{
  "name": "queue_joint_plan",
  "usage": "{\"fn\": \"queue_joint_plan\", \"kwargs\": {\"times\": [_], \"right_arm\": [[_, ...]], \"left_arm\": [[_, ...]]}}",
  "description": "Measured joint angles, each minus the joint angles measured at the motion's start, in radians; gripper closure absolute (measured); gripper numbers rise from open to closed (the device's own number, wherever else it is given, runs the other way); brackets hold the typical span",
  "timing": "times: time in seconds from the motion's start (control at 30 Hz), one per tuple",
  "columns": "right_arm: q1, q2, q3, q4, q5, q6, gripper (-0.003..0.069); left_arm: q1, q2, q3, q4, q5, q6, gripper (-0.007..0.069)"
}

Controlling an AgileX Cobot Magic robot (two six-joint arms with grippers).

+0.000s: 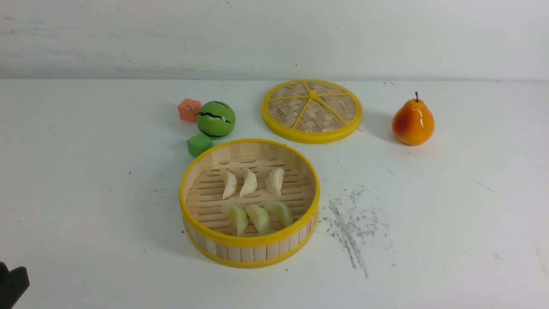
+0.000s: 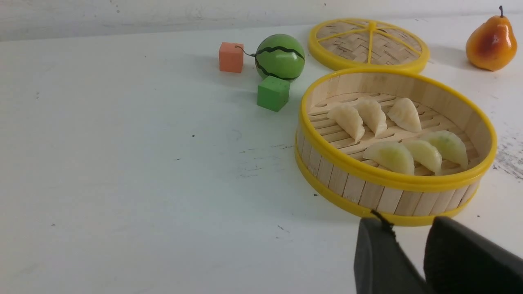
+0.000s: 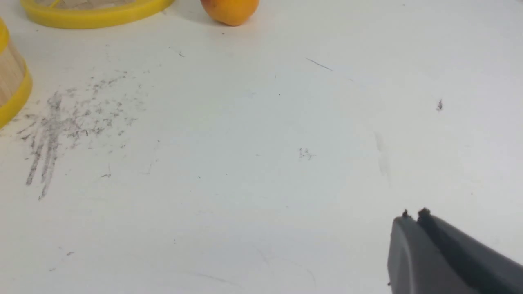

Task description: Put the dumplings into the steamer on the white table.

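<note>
The steamer (image 1: 248,241) stands upright in the middle of the white table (image 1: 85,180). Six dumplings lie on its slatted floor: three cream-white ones (image 1: 248,182) in the far row and three pale green ones (image 1: 259,218) in the near row. The left wrist view shows the steamer (image 2: 392,176), the white dumplings (image 2: 374,116) and the green dumplings (image 2: 425,155). My left gripper (image 2: 408,223) is open and empty, high over the table's near left corner. My right gripper (image 3: 413,214) is shut and empty over bare table, well right of the steamer's edge (image 3: 14,92).
The flat woven lid (image 1: 312,110) lies behind the steamer. A pear (image 1: 412,122) stands at the back right. A toy watermelon (image 1: 215,119), an orange cube (image 1: 189,110) and a green cube (image 1: 199,144) sit behind the steamer on the left. Dark scratch marks (image 1: 351,223) lie to its right.
</note>
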Motion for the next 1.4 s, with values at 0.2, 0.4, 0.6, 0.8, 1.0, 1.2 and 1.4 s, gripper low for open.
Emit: {"fn": "queue_joint_plan", "kwargs": {"times": [0.2,0.4,0.6,0.8,1.0,1.2,1.4], "right_arm": [[0.000,0.000,0.000,0.001,0.000,0.000,0.0637],[0.000,0.000,0.000,0.002,0.000,0.000,0.0629],[0.000,0.000,0.000,0.002,0.000,0.000,0.0621],[0.000,0.000,0.000,0.004,0.000,0.000,0.0616],[0.000,0.000,0.000,0.005,0.000,0.000,0.0607],[0.000,0.000,0.000,0.006,0.000,0.000,0.0594],[0.000,0.000,0.000,0.006,0.000,0.000,0.0584]], "left_arm": [[0.000,0.000,0.000,0.000,0.000,0.000,0.0449],[0.000,0.000,0.000,0.000,0.000,0.000,0.0449],[0.000,0.000,0.000,0.000,0.000,0.000,0.0449],[0.000,0.000,0.000,0.000,0.000,0.000,0.0442],[0.000,0.000,0.000,0.000,0.000,0.000,0.0436],[0.015,0.000,0.000,0.000,0.000,0.000,0.0431],[0.157,-0.032,0.000,0.004,0.015,0.011,0.0427]]}}
